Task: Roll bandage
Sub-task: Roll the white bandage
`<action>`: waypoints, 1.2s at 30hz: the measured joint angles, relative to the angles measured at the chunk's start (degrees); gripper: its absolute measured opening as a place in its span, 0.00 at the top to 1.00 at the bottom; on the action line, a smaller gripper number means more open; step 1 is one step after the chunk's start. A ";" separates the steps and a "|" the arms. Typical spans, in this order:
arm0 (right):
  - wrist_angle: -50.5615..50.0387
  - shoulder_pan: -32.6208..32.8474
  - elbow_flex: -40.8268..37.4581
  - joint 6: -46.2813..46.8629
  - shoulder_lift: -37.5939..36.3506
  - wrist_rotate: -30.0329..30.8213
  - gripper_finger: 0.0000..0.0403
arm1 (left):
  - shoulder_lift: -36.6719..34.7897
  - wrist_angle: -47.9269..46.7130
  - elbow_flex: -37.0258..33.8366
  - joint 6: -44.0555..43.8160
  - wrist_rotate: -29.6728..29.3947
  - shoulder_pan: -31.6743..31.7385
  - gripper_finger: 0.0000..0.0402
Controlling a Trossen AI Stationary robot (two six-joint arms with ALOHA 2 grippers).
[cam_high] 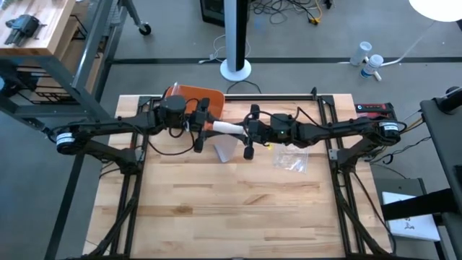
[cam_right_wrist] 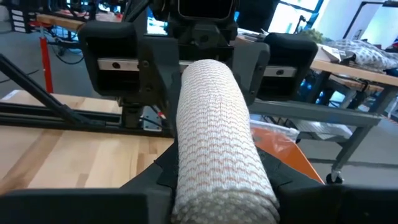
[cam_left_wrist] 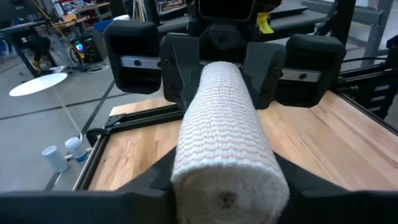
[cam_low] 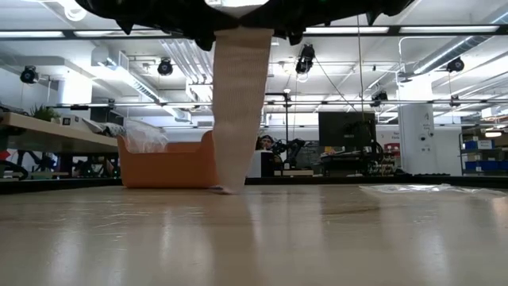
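Both wrist views: bandage roll (cam_left_wrist: 224,137) clamped; low view: tail (cam_low: 238,111) hanging.

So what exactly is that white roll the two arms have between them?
It is a bandage, a white, knitted-looking cloth wound into a thick cylinder. It lies level in the air above the wooden table, with the left gripper shut on one end and the right gripper shut on the other. A loose flat tail hangs straight down from the roll, and its end reaches the tabletop near an orange bin.
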 joint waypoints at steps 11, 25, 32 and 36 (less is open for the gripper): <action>-2.57 0.22 0.16 12.76 -0.11 -3.65 0.51 | -1.17 -2.51 0.64 5.67 0.26 -0.03 0.82; 7.82 -0.04 0.00 36.62 0.30 -6.78 0.14 | -1.73 -16.00 10.10 24.34 2.96 0.07 0.82; 9.02 -1.40 0.00 50.53 0.60 -7.21 0.14 | -2.07 -15.31 9.99 32.30 2.99 0.01 0.82; 10.62 -1.19 0.00 51.63 0.70 -7.88 0.14 | -2.08 -14.00 10.14 33.34 5.51 0.06 0.82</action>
